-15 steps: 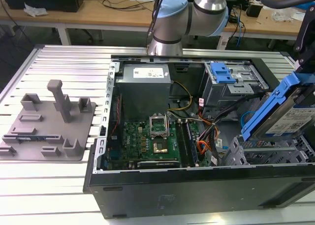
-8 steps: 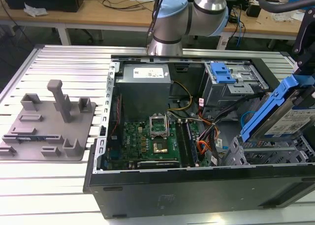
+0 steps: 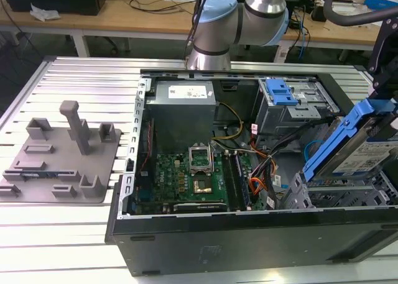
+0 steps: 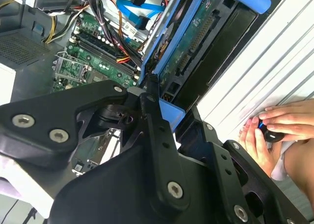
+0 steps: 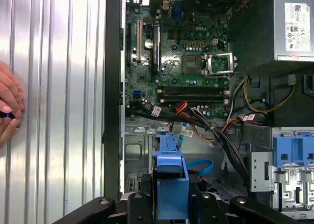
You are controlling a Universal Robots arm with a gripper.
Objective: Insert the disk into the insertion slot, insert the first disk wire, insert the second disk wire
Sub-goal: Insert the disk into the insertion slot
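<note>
Disk point(image 3: 372, 155), one, hangs tilted, gripped by the tool point(image 5: 171, 197) over one insertion slot point(image 3: 320, 196).

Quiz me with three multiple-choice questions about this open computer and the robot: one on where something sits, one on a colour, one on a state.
1. In the exterior view, where is the grey fixture block relative to the computer case?
A) inside it
B) on the table, at the exterior view's left of the case
C) stacked on its far wall

2. What colour is the frame around the disk?
A) red
B) yellow
C) blue

3. How is the disk now?
A) tilted, clamped in the gripper over the insertion slot
B) flat, fully in the slot
C) lying on the table

Answers:
1 B: the block stands on the ribbed table beside the case.
2 C: bright blue plastic edges the silver drive.
3 A: it slants above the cage, and the first wrist view shows the gripper closed on its frame.
</note>
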